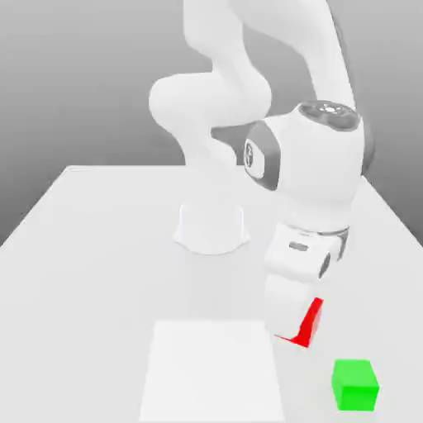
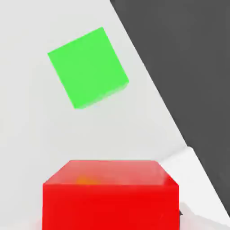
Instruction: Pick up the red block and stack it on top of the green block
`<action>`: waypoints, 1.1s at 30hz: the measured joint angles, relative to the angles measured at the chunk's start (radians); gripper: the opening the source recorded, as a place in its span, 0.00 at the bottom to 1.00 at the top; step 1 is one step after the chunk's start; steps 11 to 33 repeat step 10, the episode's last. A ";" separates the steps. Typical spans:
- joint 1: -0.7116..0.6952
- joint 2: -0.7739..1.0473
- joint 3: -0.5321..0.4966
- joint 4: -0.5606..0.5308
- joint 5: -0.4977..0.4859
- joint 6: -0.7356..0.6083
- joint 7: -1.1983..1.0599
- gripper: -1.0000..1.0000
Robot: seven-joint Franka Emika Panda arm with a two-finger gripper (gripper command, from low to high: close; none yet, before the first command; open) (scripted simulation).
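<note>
The red block [image 1: 309,325] is tilted along with my hand, half hidden behind its white body, with my gripper [image 1: 297,324] shut on it well above the table. In the hand view the red block [image 2: 110,197] looms large and close. The green block [image 1: 356,384] rests on the table, nearer the camera and toward the exterior view's right of the red one, a short gap away. It lies beyond the red block in the hand view, as the green block [image 2: 87,67].
The arm's round base [image 1: 211,228] stands mid-table behind the hand. A pale white rectangle [image 1: 211,372] is marked on the table [image 1: 91,248] at the exterior view's front. In the hand view the table's edge [image 2: 152,85] runs close beside the green block, with dark floor beyond.
</note>
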 joint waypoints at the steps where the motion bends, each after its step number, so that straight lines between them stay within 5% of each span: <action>1: 0.010 0.016 0.016 0.032 0.008 -0.018 -0.027 0.00; 6: 0.032 0.161 0.035 0.092 0.006 0.064 -0.063 0.00; 7: 0.035 0.191 0.032 0.094 0.001 0.092 -0.060 1.00; 33: 0.035 0.191 0.032 0.094 0.001 0.092 -0.060 1.00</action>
